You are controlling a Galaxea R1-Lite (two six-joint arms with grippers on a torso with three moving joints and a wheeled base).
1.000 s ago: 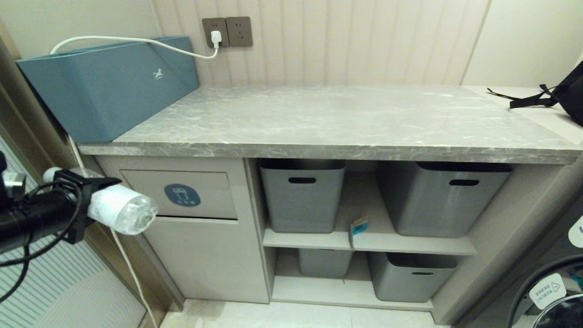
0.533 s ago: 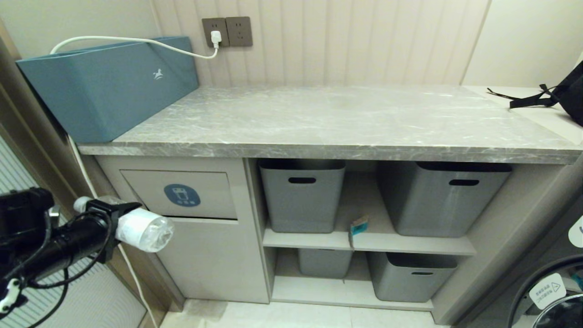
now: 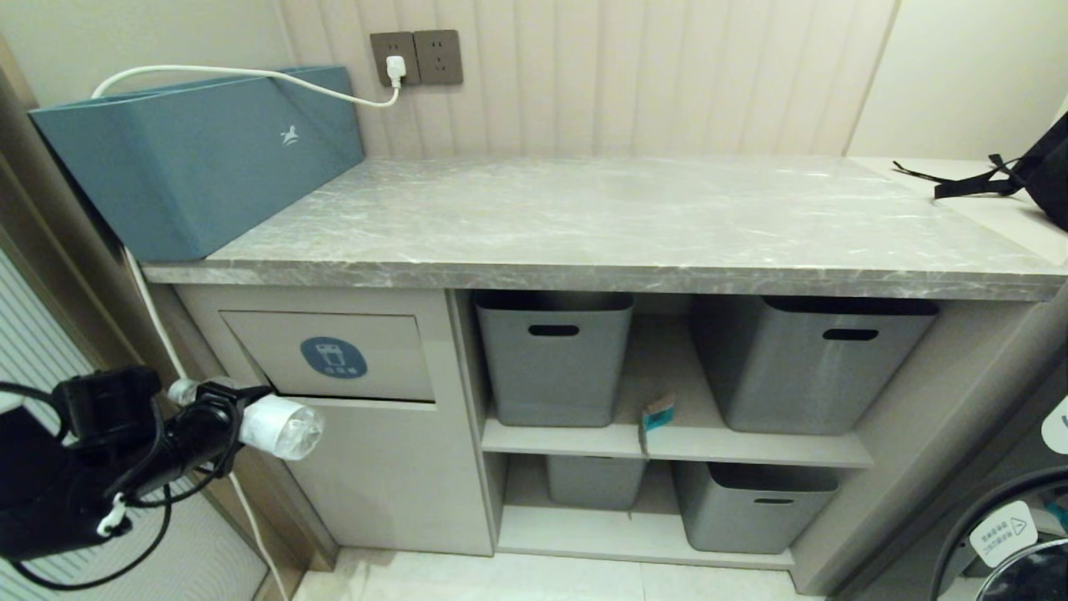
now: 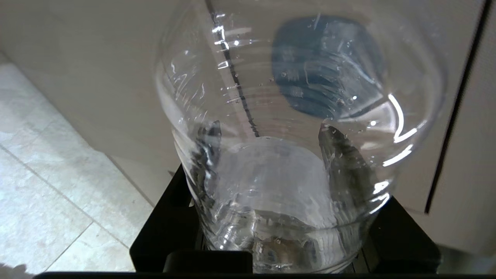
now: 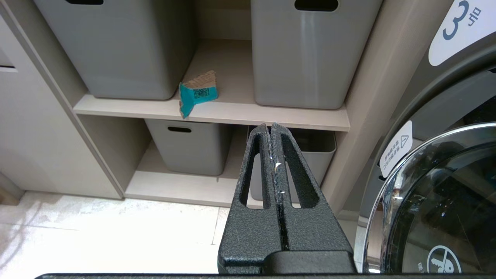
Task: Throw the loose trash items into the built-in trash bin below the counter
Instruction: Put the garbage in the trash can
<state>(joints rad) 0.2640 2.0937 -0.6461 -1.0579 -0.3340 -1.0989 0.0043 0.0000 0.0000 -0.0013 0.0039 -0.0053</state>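
A clear plastic bottle (image 3: pixel 279 427) with a white label lies level in my left gripper (image 3: pixel 238 406), which is shut on it; its base points at the cabinet front. It hangs low at the left, just under the lower left corner of the built-in trash bin flap (image 3: pixel 380 355) with the round blue sticker (image 3: pixel 334 357). In the left wrist view the bottle (image 4: pixel 294 116) fills the picture and the fingers (image 4: pixel 345 166) show through it. A small teal paper scrap (image 3: pixel 657 413) (image 5: pixel 195 94) stands on the middle shelf. My right gripper (image 5: pixel 270 126) is shut and empty, low before the shelves.
The grey counter (image 3: pixel 626 217) carries a teal box (image 3: pixel 200 159) at the left and a black strapped bag (image 3: pixel 1035 171) at the right. Grey tubs (image 3: pixel 552 359) fill the shelves. A washer door (image 3: pixel 1001 534) stands at the right. A white cable (image 3: pixel 242 501) hangs by the cabinet's left side.
My left arm has sunk and moved right with the bottle, from level with the flap to just below its lower edge. Nothing else has moved.
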